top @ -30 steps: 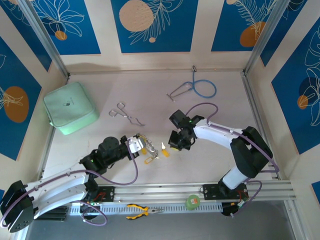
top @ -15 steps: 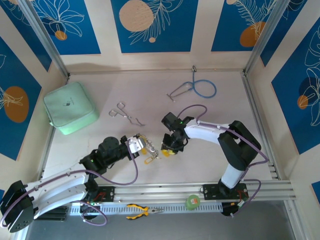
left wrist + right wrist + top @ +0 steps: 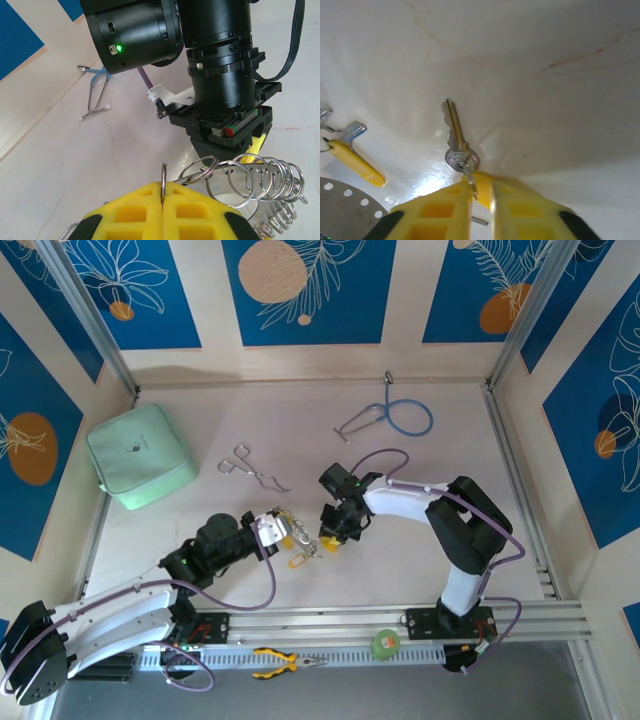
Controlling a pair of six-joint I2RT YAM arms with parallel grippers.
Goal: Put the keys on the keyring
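In the clenched left gripper [image 3: 163, 192] the keyring [image 3: 250, 175] is being held by its wire. One key [image 3: 454, 131], lying on the tabletop [image 3: 545, 40] just beside the ring, is being pinched at its yellow tag by the right gripper [image 3: 480, 196]. A second yellow key [image 3: 355, 162] is lying nearby. Threading is judged not yet begun.

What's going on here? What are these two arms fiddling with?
Two robot arms are working on getting keys onto a keyring. The left gripper is shut on the rim of the keyring, with its small rings fanned out toward the other arm. The right gripper is down at the table over a silver key, its yellow fingers almost together at the key's head. Whether it has a grip is unclear. A yellow-tagged key lies loose nearby.
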